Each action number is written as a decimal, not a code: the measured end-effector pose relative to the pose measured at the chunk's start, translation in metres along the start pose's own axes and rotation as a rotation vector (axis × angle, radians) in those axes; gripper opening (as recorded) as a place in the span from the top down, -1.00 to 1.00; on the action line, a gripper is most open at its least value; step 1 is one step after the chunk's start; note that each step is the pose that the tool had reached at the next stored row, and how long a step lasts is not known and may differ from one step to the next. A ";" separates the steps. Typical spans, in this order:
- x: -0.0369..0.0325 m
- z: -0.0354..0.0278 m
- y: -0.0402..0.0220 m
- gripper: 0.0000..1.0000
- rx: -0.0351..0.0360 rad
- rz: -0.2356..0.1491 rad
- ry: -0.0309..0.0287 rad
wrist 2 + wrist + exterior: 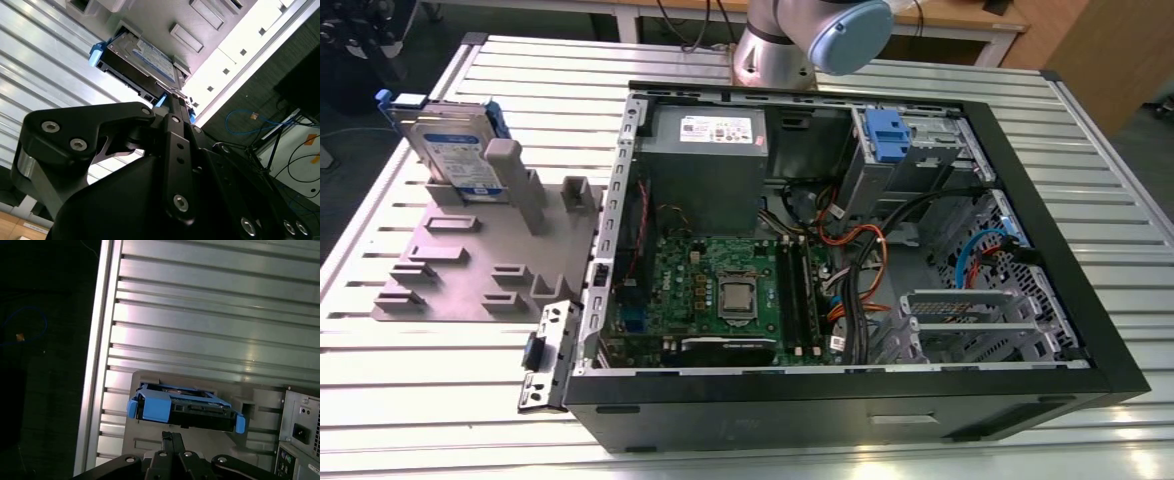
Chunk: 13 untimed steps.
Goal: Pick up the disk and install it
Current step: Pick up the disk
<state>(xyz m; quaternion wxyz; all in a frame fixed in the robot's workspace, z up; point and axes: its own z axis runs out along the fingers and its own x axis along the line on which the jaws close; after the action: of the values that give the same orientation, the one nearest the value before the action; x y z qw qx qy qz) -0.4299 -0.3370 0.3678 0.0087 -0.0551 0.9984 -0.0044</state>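
Risk centres on a grasp not yet made. The flat silver metal disk with a white-and-blue label and blue plastic bracket [454, 150] stands on edge in a slotted grey plastic holder [454, 272]. The holder sits just outside the open black metal computer case [854, 398], on the exterior view's left of it. In the first wrist view the black gripper [171, 436] hangs clear of the disk, fingers seemingly pressed together on nothing. Descending like that, it would likely strike the bracket's top edge. An off-centre pinch could jam the disk in its slot.
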 end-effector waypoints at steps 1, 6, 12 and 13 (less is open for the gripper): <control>0.0000 0.0000 0.0000 0.79 0.0000 0.000 0.0000; 0.0000 0.0000 0.0000 0.79 0.0000 -0.002 -0.0001; 0.0000 0.0000 0.0000 0.79 -0.0003 -0.020 -0.0002; 0.0000 0.0000 0.0000 0.79 -0.0004 -0.025 -0.0002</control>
<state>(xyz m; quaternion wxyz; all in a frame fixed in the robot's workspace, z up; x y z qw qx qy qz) -0.4299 -0.3370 0.3678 0.0087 -0.0674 0.9977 -0.0043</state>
